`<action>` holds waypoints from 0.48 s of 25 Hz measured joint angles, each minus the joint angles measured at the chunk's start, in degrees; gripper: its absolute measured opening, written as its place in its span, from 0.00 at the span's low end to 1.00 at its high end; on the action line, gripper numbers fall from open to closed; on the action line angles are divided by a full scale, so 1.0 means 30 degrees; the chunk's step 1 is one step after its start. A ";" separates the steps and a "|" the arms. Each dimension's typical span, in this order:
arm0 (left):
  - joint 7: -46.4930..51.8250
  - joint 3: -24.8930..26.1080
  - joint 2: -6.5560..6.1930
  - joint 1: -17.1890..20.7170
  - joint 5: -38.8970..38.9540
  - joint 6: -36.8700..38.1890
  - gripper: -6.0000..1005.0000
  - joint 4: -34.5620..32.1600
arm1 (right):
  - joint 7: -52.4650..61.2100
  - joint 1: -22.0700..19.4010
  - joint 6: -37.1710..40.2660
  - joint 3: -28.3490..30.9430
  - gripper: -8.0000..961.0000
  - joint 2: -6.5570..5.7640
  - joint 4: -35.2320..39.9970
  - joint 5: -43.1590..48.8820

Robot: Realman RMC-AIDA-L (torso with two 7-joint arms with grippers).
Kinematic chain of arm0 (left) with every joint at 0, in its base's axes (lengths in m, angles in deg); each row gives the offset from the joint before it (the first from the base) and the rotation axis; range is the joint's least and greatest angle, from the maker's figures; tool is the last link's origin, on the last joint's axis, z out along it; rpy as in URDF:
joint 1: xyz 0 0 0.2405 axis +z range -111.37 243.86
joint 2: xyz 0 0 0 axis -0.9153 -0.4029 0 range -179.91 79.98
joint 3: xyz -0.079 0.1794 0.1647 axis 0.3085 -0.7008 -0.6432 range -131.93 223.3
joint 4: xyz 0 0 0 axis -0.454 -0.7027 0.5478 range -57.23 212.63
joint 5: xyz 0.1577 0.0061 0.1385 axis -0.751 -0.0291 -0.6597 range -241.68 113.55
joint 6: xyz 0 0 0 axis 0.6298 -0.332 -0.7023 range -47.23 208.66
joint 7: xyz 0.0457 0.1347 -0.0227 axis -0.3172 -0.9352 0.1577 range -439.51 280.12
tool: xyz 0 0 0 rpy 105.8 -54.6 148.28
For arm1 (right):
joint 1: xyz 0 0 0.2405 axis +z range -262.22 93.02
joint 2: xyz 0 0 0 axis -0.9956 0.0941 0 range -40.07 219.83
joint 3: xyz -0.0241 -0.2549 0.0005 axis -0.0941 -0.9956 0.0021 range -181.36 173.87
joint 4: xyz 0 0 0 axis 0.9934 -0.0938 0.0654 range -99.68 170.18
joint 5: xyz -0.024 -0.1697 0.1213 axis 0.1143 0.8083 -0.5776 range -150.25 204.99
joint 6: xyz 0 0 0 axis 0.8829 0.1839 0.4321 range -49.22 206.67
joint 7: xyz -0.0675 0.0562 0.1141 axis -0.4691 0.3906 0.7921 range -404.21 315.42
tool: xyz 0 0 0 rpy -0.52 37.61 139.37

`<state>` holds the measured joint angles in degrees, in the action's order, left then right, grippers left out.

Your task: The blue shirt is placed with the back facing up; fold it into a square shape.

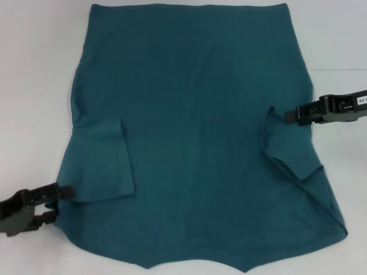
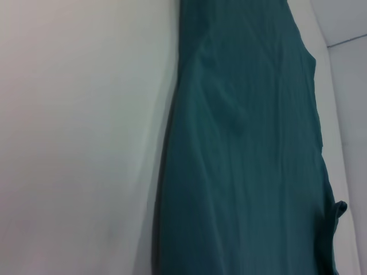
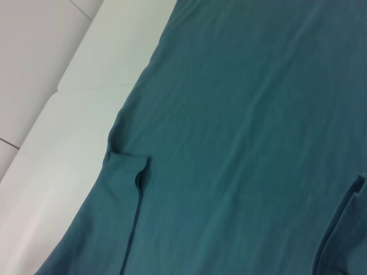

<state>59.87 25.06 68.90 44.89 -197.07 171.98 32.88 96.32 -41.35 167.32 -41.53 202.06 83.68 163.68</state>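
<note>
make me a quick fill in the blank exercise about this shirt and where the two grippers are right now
1. The blue shirt lies spread on a ____ table.
2. Both sleeves are folded ____ onto the shirt's body.
3. In the head view, the left gripper sits at the shirt's ____ edge.
4. The right gripper is ____ from the robot than the left gripper.

Missing words: white; inward; left; farther

head view steeply down over blue shirt [image 1: 195,137], both wrist views close, sharing its fabric
</note>
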 joint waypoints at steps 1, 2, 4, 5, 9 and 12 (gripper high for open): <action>0.0032 0.0109 0.0016 0.0104 -0.0042 0.0100 0.94 -0.0017 | -0.0001 -0.0020 -0.0013 0.0000 0.51 -0.0009 0.0001 0.0001; 0.0090 0.0159 0.0025 0.0191 -0.0081 0.0141 0.94 -0.0046 | -0.0001 -0.0031 -0.0025 0.0000 0.51 -0.0020 0.0001 0.0001; 0.0225 0.0235 0.0042 0.0355 -0.0170 0.0167 0.94 -0.0074 | -0.0009 -0.0045 -0.0032 -0.0001 0.51 -0.0032 0.0000 0.0001; 0.0283 0.0250 0.0055 0.0426 -0.0198 0.0181 0.94 -0.0079 | -0.0017 -0.0047 -0.0034 -0.0001 0.51 -0.0035 0.0001 0.0000; 0.0386 0.0254 0.0126 0.0601 -0.0221 0.0585 0.94 -0.0093 | -0.0026 -0.0056 -0.0032 0.0030 0.51 -0.0039 0.0032 0.0000; 0.0433 0.0255 0.0155 0.0672 -0.0225 0.1091 0.94 -0.0168 | -0.0028 -0.0061 -0.0013 0.0182 0.51 -0.0040 0.0057 0.0000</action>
<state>61.17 25.83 69.37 46.90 -197.74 175.25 32.38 96.23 -41.53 167.28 -40.98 201.94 83.85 163.68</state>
